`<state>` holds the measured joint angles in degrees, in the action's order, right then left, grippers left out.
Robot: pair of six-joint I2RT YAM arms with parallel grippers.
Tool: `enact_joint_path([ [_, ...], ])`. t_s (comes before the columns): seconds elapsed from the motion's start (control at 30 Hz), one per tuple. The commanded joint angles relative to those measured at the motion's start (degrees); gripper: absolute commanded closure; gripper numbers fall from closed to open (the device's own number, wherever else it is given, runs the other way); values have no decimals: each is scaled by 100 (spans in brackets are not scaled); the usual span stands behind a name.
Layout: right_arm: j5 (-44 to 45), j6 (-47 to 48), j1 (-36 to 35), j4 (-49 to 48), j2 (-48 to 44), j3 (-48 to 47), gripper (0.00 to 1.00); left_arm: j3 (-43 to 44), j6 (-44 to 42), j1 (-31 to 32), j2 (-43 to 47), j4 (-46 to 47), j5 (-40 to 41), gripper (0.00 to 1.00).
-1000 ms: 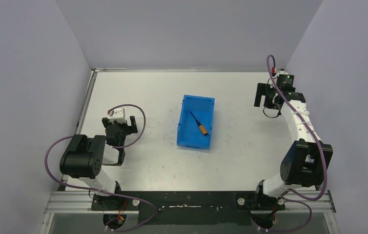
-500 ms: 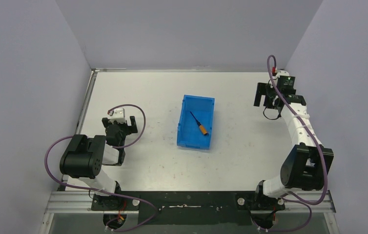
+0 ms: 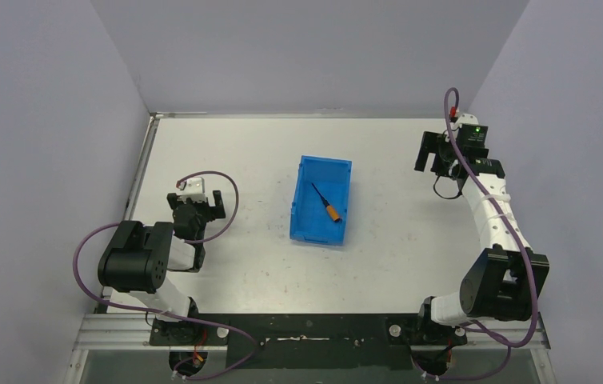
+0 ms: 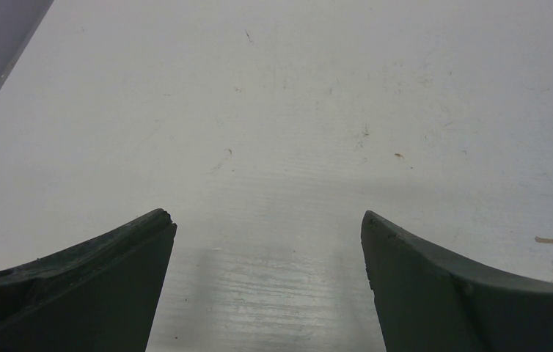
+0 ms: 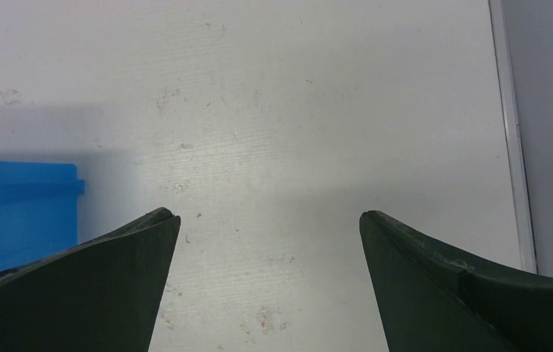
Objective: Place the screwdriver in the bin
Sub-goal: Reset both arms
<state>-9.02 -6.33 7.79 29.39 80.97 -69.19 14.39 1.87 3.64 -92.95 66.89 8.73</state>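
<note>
Bin (image 3: pixel 314 227): blue rectangular plastic bin, standing upright at mid-table (image 3: pixel 226 152), long side running near to far. In my right wrist view one blue corner of it (image 5: pixel 20 205) shows at the left edge.

Contents of bin: one screwdriver (image 3: pixel 324 200), lying flat on the bin floor. Nothing else is visible inside.

My right gripper (image 5: pixel 268 216): jaws spread wide, holding nothing and touching nothing, with bare white table showing between the fingertips. From above it (image 3: pixel 433 157) hangs at the far right of the table, well apart from the bin.

My left gripper (image 4: pixel 268 216): jaws likewise wide apart and empty, over bare table. From above it (image 3: pixel 201 205) sits on the left side, well apart from the bin.

Screwdriver, orientation: long axis diagonal across the bin floor. The orange handle lies toward the near right wall, and the thin black shaft points to the far left.
</note>
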Motion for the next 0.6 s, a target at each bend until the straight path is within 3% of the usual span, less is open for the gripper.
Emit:
enact_joint_path([
  [0.0, -209, -201, -6, -188, -253, -62, 0, 20, -10, -12, 72, 247, -12, 3],
  [0.57, -284, -177, -15, -123, -265, -86, 0, 20, -11, -12, 75, 245, -12, 3],
])
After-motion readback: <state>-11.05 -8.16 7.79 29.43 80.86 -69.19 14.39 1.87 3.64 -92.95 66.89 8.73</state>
